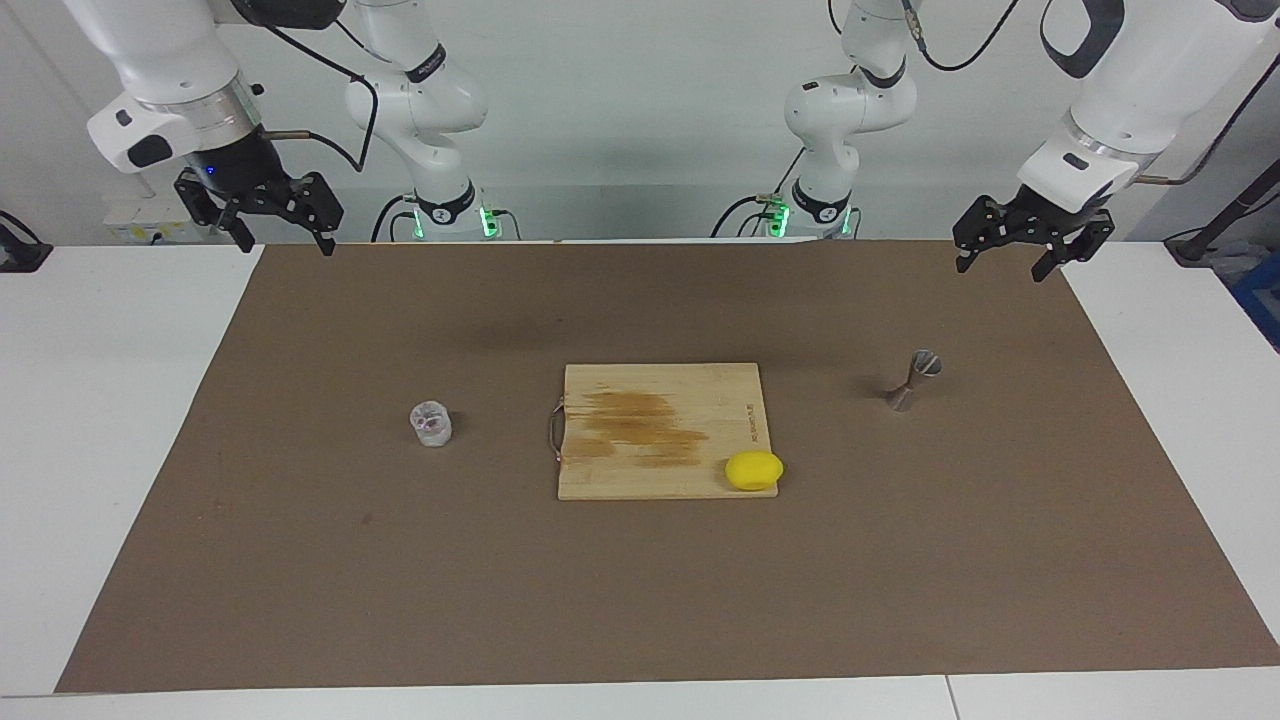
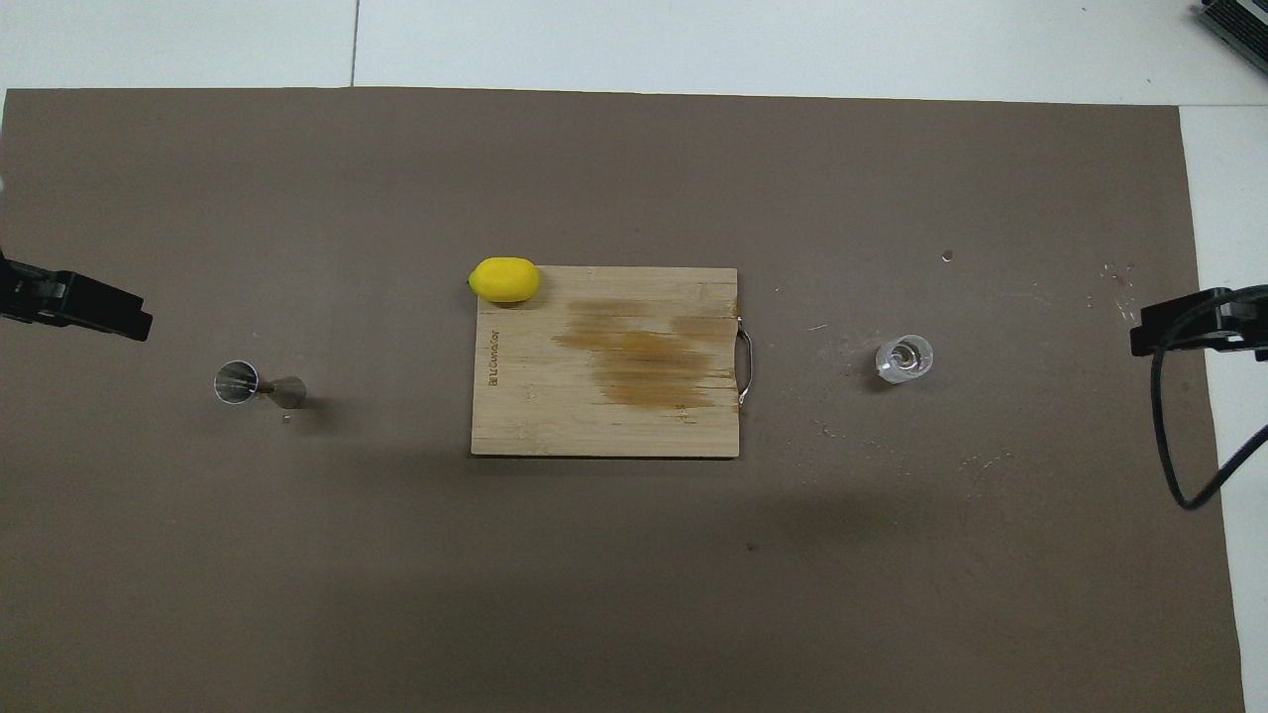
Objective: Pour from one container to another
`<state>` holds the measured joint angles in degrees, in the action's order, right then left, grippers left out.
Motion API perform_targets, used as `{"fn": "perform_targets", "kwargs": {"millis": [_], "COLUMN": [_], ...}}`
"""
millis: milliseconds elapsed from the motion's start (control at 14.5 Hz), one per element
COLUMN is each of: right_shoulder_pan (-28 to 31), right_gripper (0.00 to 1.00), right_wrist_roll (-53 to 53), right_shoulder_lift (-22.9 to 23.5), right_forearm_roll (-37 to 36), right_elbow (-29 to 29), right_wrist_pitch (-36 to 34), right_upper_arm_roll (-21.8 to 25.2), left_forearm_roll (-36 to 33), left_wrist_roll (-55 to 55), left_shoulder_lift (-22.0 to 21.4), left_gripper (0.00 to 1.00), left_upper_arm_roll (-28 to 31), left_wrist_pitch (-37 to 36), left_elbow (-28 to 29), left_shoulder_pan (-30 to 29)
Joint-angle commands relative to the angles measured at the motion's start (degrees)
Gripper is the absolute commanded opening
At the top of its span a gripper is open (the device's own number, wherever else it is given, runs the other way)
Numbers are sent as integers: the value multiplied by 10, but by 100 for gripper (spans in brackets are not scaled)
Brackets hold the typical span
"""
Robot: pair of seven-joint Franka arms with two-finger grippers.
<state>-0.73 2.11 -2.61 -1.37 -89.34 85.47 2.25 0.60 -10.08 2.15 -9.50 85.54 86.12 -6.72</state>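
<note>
The lemon (image 1: 754,471) sits on the cutting board's (image 1: 660,470) corner. The glass tumbler (image 1: 431,424) stands toward the right arm's end, the jigger (image 1: 912,381) toward the left's. Both the left gripper (image 1: 1012,252) and the right gripper (image 1: 280,235) hang released, empty, raised over the mat's (image 1: 640,600) side edges.

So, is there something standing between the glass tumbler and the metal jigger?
Yes. The cutting board lies flat between the glass tumbler and the jigger, with a lemon on its corner. Both are low.

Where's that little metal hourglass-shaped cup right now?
The jigger stands upright on the brown mat toward the left arm's end of the table, apart from the cutting board at the middle.
</note>
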Motion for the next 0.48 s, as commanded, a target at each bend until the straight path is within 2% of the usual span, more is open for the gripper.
{"fn": "perform_targets", "kwargs": {"millis": [0,413], "right_shoulder_pan": [1,6], "right_gripper": [100,100], "right_wrist_roll": [-11,-4], "right_shoulder_lift": [-13,-13], "right_forearm_roll": [-4,-4], "right_elbow": [-16,-16], "right_wrist_pitch": [9,10], "right_upper_arm_roll": [-1,-1], "left_forearm_roll": [-10,-9], "left_wrist_roll": [4,8], "left_shoulder_lift": [-7,-8], "left_gripper": [100,100], "left_upper_arm_roll": [-2,-3], "left_wrist_pitch": [5,9], "left_elbow": [4,8], "left_shoulder_pan": [-1,-4]}}
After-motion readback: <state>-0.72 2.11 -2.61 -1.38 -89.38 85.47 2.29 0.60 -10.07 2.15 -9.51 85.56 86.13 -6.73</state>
